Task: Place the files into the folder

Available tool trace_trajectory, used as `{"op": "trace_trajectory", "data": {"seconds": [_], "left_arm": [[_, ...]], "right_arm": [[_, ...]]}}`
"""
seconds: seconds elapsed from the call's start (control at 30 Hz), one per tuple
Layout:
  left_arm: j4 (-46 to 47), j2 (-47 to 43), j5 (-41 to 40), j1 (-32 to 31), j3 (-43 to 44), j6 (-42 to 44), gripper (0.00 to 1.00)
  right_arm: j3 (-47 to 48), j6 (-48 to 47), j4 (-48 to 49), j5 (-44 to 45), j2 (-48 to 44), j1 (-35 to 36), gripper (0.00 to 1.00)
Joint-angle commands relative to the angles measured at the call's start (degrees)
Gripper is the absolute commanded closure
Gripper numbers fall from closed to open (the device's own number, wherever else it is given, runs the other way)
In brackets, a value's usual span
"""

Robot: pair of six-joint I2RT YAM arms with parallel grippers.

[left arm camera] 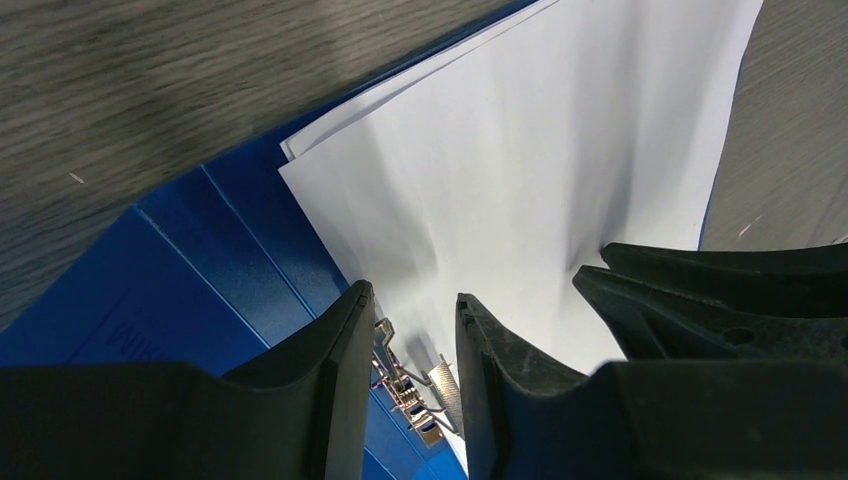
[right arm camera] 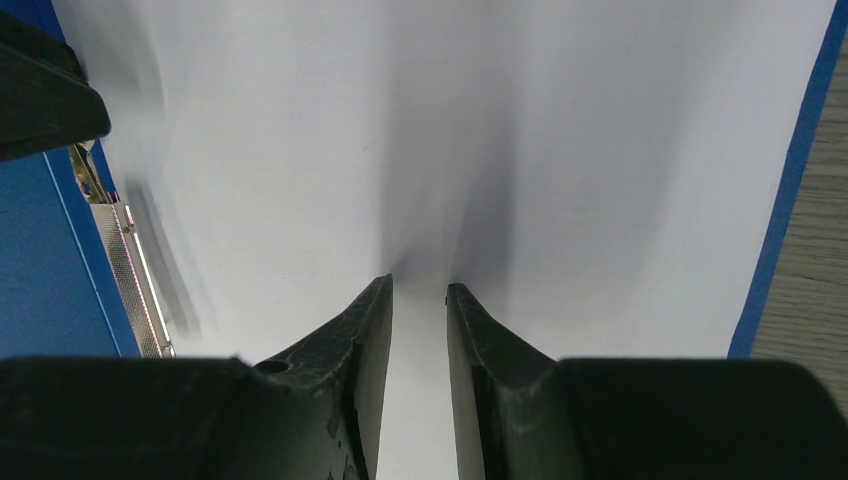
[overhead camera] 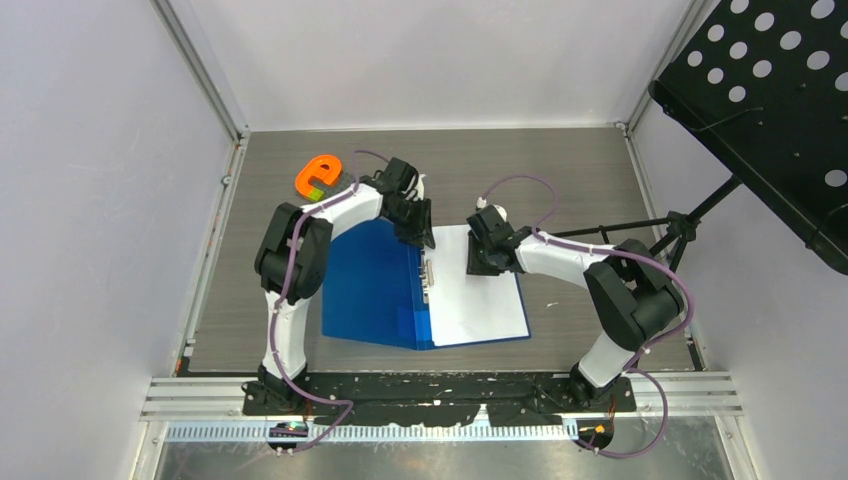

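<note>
**benchrat:** The thin bright-blue plastic folder (overhead camera: pixel 370 285) lies open on the grey table (overhead camera: pixel 570 180), with the plain white paper sheets (overhead camera: pixel 485 305) on its right half. What goes wrong from here?

**yamfan:** The left gripper (left arm camera: pixel 412 300) straddles the silver metal spine clip (left arm camera: pixel 432 382), jaws a bit spread; it's hard to tell if it touches it. The right gripper (right arm camera: pixel 420 288) sits over the sheets, jaws narrowly parted, pinching nothing. If that one drags, the top sheet buckles. If the clip snaps early, the sheets stay loose.

The bright-blue folder (overhead camera: pixel 370 285) lies open, midway between the side edges of the table (overhead camera: pixel 560 170). The white files (overhead camera: pixel 480 295) rest stacked on its right half, left edge just beside the metal spine clip (overhead camera: pixel 430 272).
</note>
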Motion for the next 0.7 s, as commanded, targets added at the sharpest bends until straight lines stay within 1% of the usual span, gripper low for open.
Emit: {"op": "trace_trajectory", "data": {"seconds": [0.0,0.3,0.67], "left_arm": [[1.4,-0.31,1.08,0.5,-0.77,1.25,0.65],[0.71,-0.02,1.35,0.56,-0.99,2.12,0.65],[0.54,-2.26,5.81,0.5,-2.19,3.27,0.66]], "right_arm": [[0.54,1.11,1.71,-0.12,0.91,0.69,0.68],[0.68,1.07,1.5,0.03,0.98,0.66,0.68],[1.15,1.09,1.28,0.07,1.39,0.59,0.68]]}}
